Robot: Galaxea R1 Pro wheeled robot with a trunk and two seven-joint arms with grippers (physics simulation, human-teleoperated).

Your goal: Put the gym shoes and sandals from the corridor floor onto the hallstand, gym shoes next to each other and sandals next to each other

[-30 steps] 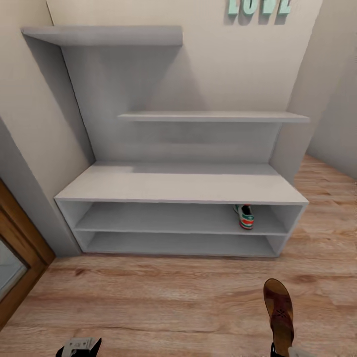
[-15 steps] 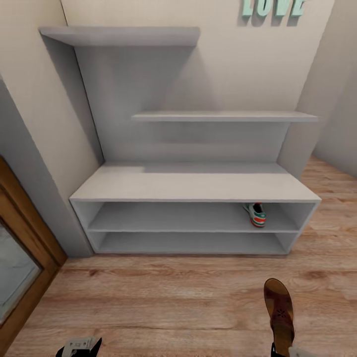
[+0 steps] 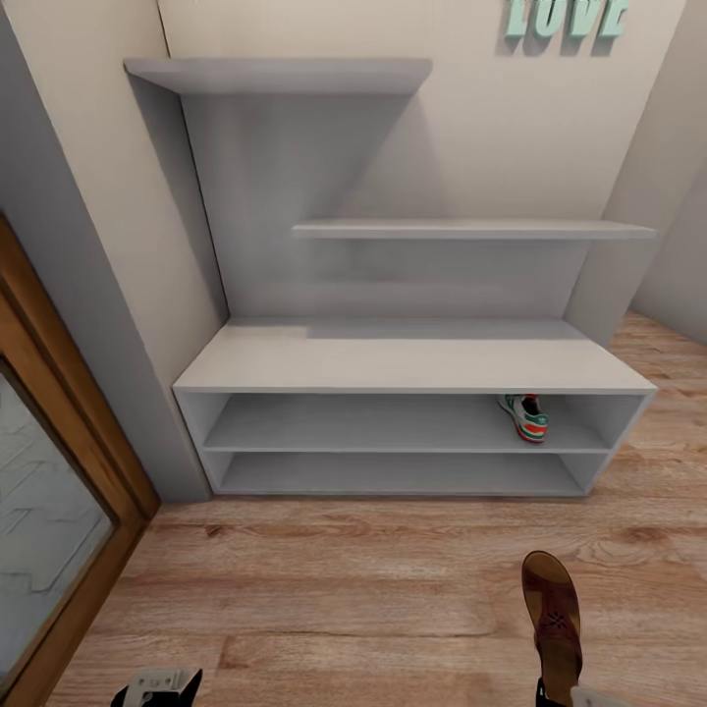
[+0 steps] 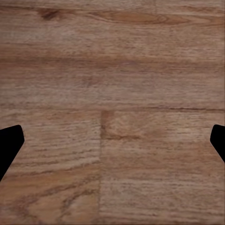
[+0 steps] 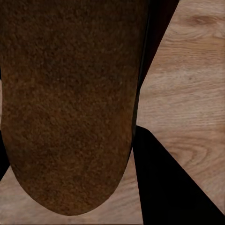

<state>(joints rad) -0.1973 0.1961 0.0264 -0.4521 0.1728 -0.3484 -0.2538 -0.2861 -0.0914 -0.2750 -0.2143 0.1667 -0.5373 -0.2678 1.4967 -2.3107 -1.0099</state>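
Observation:
The pale grey hallstand stands against the wall ahead of me. One white and teal gym shoe lies on the upper of its two low shelves, near the right end. A dark brown sandal is held over the corridor floor by my right gripper, which is shut on its heel end. Its footbed looms large in the right wrist view, beside a black finger. My left gripper hangs low at the left, open and empty, its fingertips spread wide over bare planks.
A wooden door frame with a glass panel runs along the left. Teal letters hang on the wall above the stepped shelves. Open plank floor lies between me and the hallstand, and a wall corner closes the right side.
The whole view has shifted, so the hallstand sits further right in the picture and more of the door shows. The sandal stays in my right gripper.

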